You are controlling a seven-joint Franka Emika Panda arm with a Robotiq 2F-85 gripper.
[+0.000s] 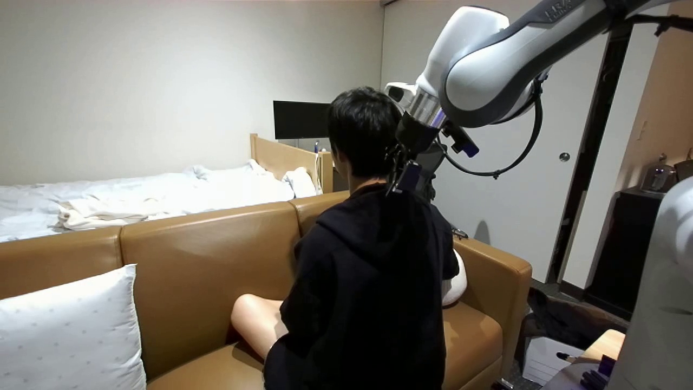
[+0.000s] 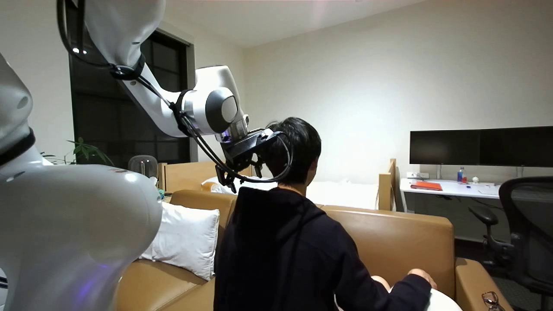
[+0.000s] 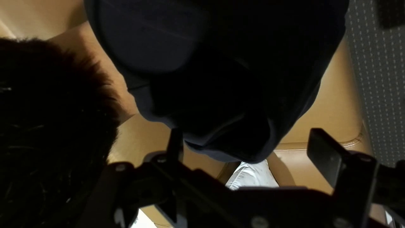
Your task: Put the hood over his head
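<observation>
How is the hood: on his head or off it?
Off: in both exterior views, the hood rests behind his neck, and his head is uncovered.

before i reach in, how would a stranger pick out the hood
On the tan sofa, find the black sweatshirt, seen from behind in both exterior views. Below his head, with its short dark hair, the hood lies down across the upper back. It is the loose, draped fold: black like the sweatshirt, yet slack cloth, unlike the rigid black gripper close to it.
</observation>
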